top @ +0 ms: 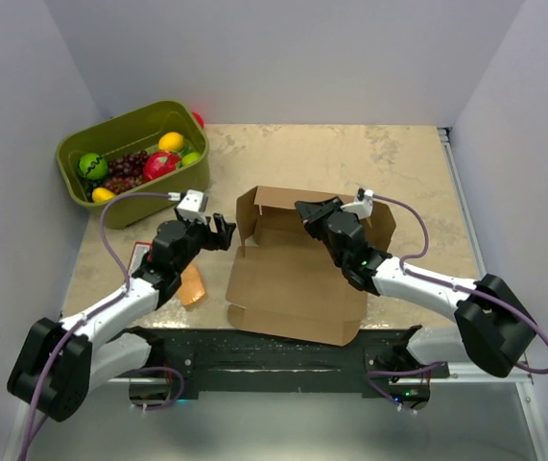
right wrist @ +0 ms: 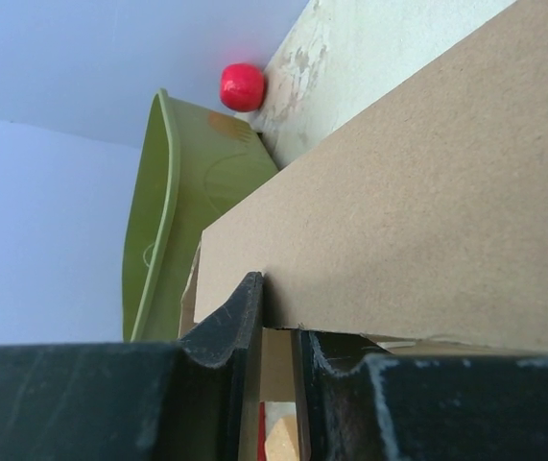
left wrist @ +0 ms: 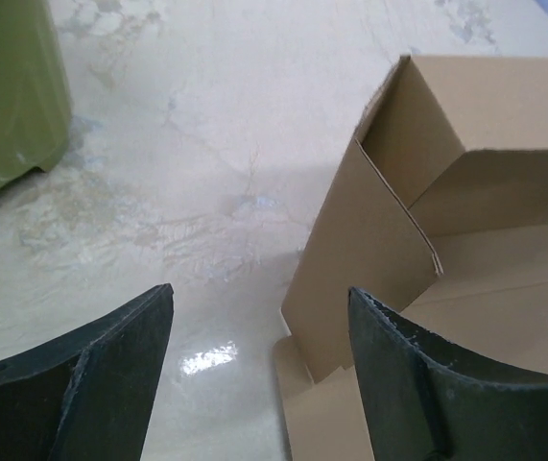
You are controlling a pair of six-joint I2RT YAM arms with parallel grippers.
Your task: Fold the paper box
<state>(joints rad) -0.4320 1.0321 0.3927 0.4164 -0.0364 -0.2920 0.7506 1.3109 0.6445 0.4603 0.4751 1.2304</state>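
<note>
Right gripper [right wrist: 275, 336] nearly closed, its dark fingers [right wrist: 235, 327] pinching the thin edge of a raised rear panel of the paper box [right wrist: 427, 211]. Left gripper [left wrist: 259, 375] spread wide and holding nothing, poised just outside the box's upright left wall. The box lies on the table [left wrist: 206, 144] directly ahead of the two arm bases, with rear and left walls standing and the nearer sheet lying flat. Probable faults: the narrow pinch on one edge may slip or crease the board away from its scored line if the panel is pulled at an angle. The unheld left wall, standing only by its own crease, may spring outward or fall flat. The open left gripper, if it closes or advances carelessly, may shove the light box sideways rather than fold it, twisting the panel in the right gripper's hold. Materials: the box is plain brown corrugated cardboard, matt and fibrous, die-cut into flat rectangular panels with sharp creases and a slightly ragged cut edge, probably stiff across a panel and yielding along the scores. The table is a glossy, pale, marbled surface, probably offering little friction. Left of the box lies a small orange block [top: 192, 286]. Farther left and behind it stands an olive-green plastic bin [left wrist: 10, 96] with smooth, rounded walls, holding fruit [top: 158, 165]. A red ball [right wrist: 242, 86] sits beyond the bin.
</note>
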